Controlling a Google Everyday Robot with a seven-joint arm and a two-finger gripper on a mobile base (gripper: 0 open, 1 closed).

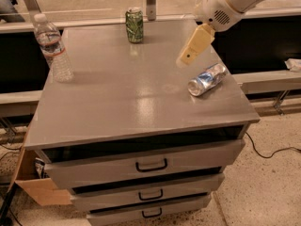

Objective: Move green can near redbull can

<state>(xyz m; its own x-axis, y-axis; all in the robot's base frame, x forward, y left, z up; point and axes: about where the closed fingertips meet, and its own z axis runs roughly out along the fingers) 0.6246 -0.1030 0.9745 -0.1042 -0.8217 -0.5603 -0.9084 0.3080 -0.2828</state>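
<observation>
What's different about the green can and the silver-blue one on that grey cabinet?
The green can stands upright at the far edge; the redbull can lies on its side near the right edge. The green can is dark and patterned; the redbull can is shiny silver-blue and smooth. Both are drink cans. The gripper hangs between them, nearer the redbull can.
</observation>
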